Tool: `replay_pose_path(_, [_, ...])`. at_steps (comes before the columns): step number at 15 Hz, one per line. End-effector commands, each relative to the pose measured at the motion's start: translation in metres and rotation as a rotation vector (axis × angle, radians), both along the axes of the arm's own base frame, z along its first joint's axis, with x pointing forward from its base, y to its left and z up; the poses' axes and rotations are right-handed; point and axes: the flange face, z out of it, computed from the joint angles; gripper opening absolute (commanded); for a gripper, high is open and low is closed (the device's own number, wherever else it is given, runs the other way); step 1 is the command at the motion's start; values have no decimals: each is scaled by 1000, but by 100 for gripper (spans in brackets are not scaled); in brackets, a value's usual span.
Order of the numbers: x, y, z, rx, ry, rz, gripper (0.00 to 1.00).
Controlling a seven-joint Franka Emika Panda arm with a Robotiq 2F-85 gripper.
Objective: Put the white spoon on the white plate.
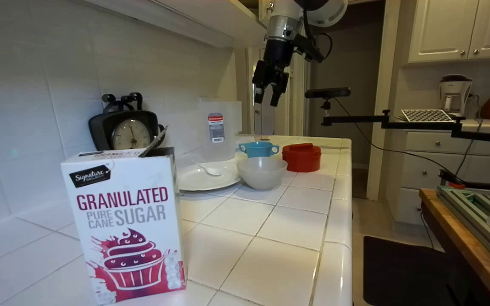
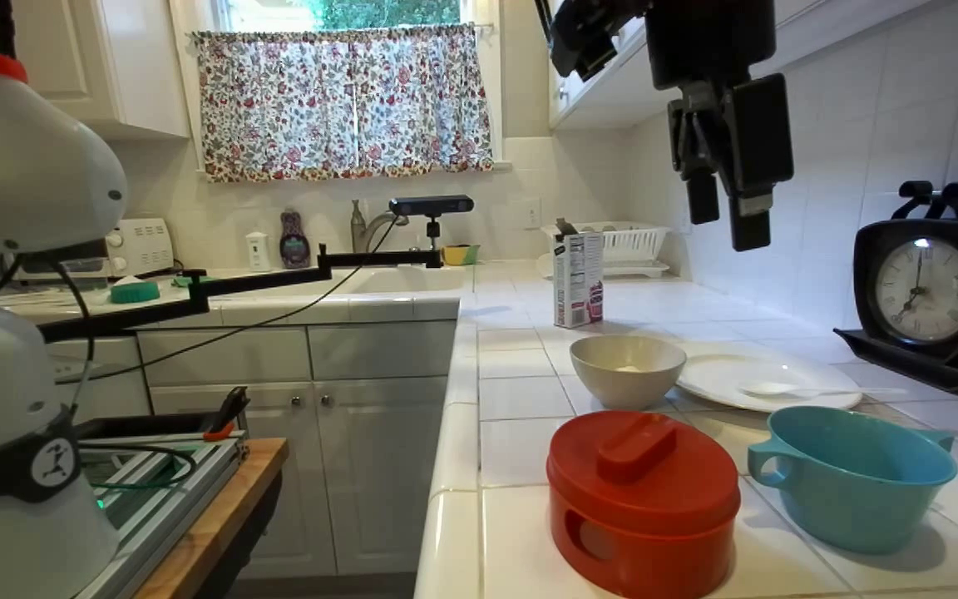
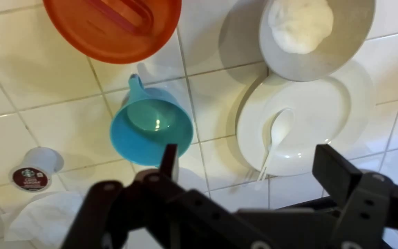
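Note:
The white plate (image 1: 194, 182) lies flat on the tiled counter in both exterior views (image 2: 724, 370). The white spoon (image 1: 212, 171) rests on the plate, its handle sticking out over the rim, as both exterior views show (image 2: 766, 388). In the wrist view the spoon's bowl (image 3: 282, 124) lies inside the plate (image 3: 323, 100) and the handle runs over the near rim. My gripper (image 1: 266, 101) is open and empty, high above the counter in both exterior views (image 2: 727, 226). In the wrist view the spoon's handle appears between the spread fingers (image 3: 247, 152).
A whitish bowl (image 3: 351, 34) with white contents partly overlaps the plate. A blue two-handled cup (image 2: 861, 482) and a red lidded container (image 2: 645, 516) stand nearby. A sugar box (image 1: 126, 225), a clock (image 2: 926, 291), a clear bottle (image 1: 217, 140) and a coffee pod (image 3: 35, 169) also stand on the counter.

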Motion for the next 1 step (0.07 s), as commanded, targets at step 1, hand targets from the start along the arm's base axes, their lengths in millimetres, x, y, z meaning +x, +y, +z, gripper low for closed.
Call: replay_pose_path(1, [0, 0, 0, 0, 2, 0, 100])
